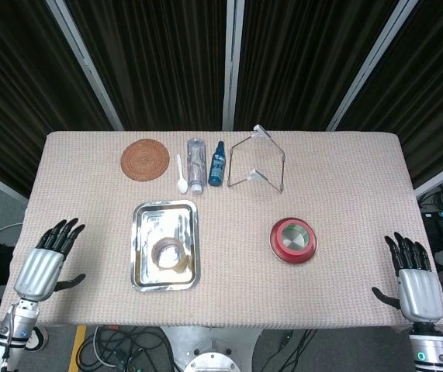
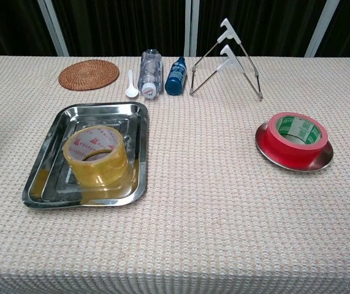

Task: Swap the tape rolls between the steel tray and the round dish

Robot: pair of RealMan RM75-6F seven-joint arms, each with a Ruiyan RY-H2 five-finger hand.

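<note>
A yellow tape roll (image 2: 95,155) (image 1: 170,254) lies flat in the steel tray (image 2: 45,162) (image 1: 142,226) left of centre. A red tape roll (image 2: 296,136) (image 1: 292,237) sits on the round dish (image 2: 322,160) (image 1: 279,253) to the right. My left hand (image 1: 48,260) hovers at the table's front left corner, fingers spread, holding nothing. At the front right corner my right hand (image 1: 413,275) is also spread and empty. Both hands are far from the rolls and show only in the head view.
Along the back of the table stand a woven coaster (image 1: 144,160), a white spoon (image 1: 181,177), a clear bottle (image 1: 196,163), a blue bottle (image 1: 218,163) and a wire stand (image 1: 257,159). Bare cloth lies between tray and dish.
</note>
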